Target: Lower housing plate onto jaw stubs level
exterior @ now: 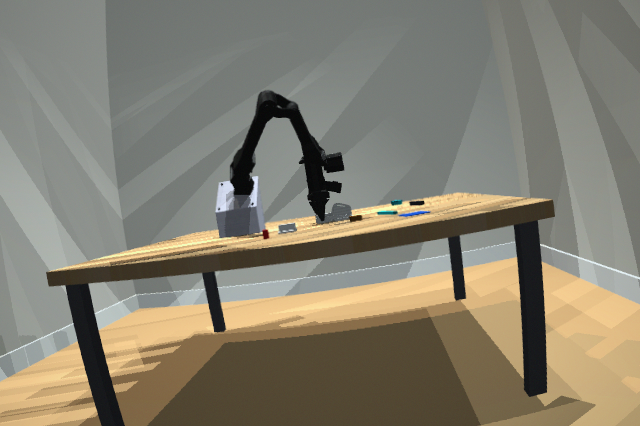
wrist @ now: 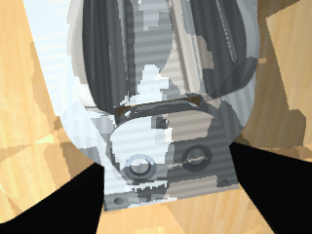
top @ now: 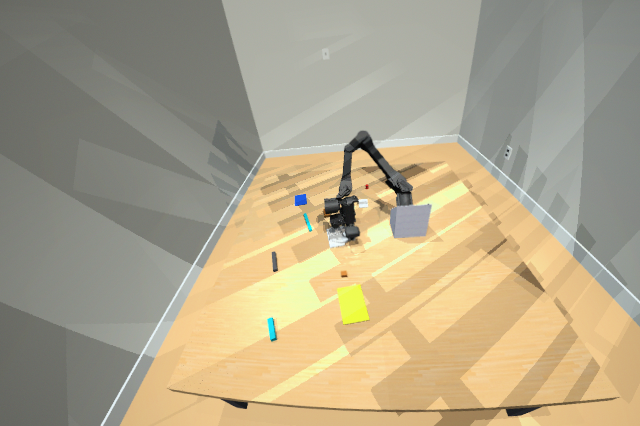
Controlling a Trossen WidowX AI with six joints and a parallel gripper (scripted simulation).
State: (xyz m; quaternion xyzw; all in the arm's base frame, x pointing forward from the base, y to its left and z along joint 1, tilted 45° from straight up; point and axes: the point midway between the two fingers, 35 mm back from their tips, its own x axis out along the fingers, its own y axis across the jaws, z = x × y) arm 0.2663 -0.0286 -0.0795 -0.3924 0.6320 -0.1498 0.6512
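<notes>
On the surface (top: pixel 454 359) (exterior: pixel 206 261), near the arm's base (top: pixel 413 222) (exterior: pixel 238 223), the gripper (top: pixel 338 235) (exterior: pixel 321 218) (wrist: pixel 165 156) is nearly wide open, w/ the grey plate (top: pixel 337 239) (wrist: pixel 161 182) gripped btwn its fingers. Plate's at the jaws (wrist: pixel 102 58); can't tell if level. Yellow sheet (top: pixel 353 304) lies well apart.

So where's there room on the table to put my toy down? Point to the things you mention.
Right of the yellow sheet (top: pixel 353 304) there's a wide bare patch, out to the table edge. Another lies between that sheet and the lower cyan bar (top: pixel 271 328). It's crowded around the gripper (wrist: pixel 167 168).
</notes>
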